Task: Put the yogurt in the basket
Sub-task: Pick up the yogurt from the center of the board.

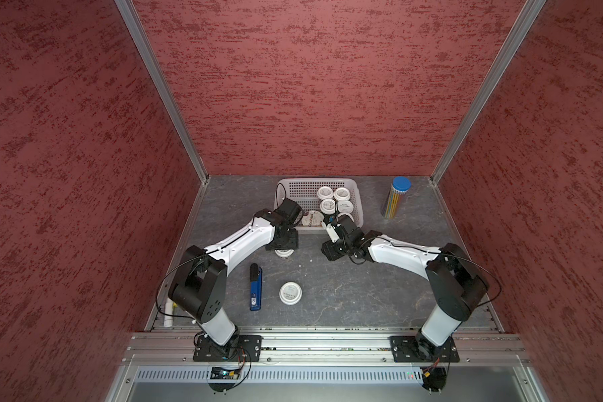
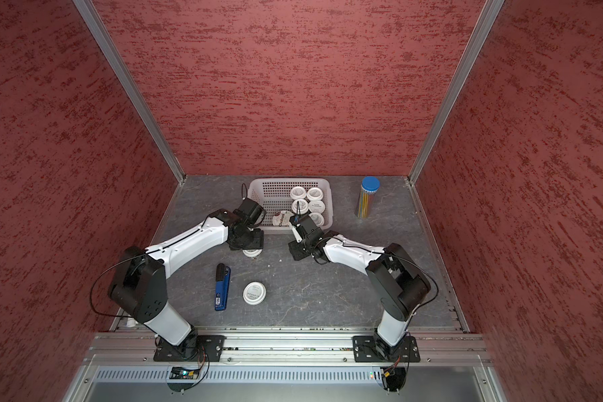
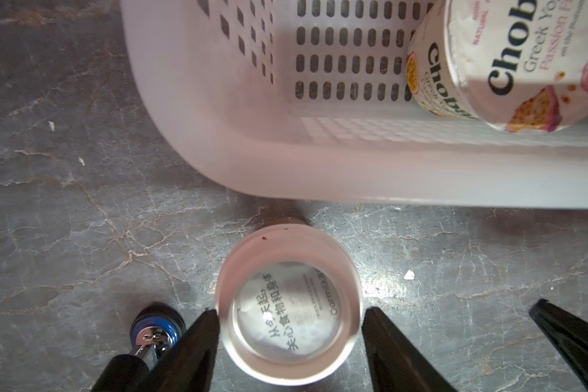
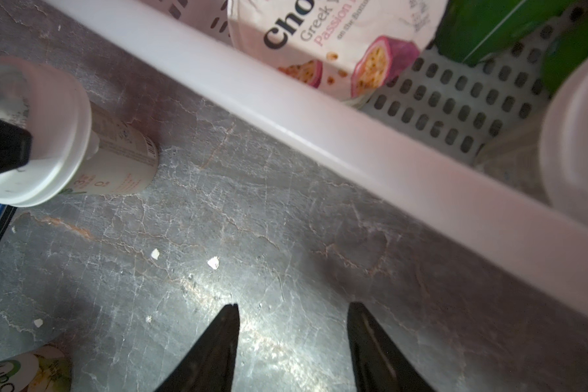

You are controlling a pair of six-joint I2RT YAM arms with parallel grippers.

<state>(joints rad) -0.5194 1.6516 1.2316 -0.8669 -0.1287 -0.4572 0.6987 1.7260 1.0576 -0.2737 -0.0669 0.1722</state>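
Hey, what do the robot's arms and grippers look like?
Both the left arm and right arm have white shell links joined by bulky black joints, on black base plates. A thin black cable loops beside each shoulder. The left gripper and right gripper have tapered, pointed black jaws.

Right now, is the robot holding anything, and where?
The left gripper brackets a small yogurt cup at its lid rim; a firm grip cannot be told. The right gripper is open, holding nothing.

We see red, rough-textured walls (image 1: 328,87) on three sides, with aluminium posts (image 1: 161,90) at the corners, and a grey, veined bench (image 1: 345,296) with a metal rail (image 1: 328,343) along its near edge.
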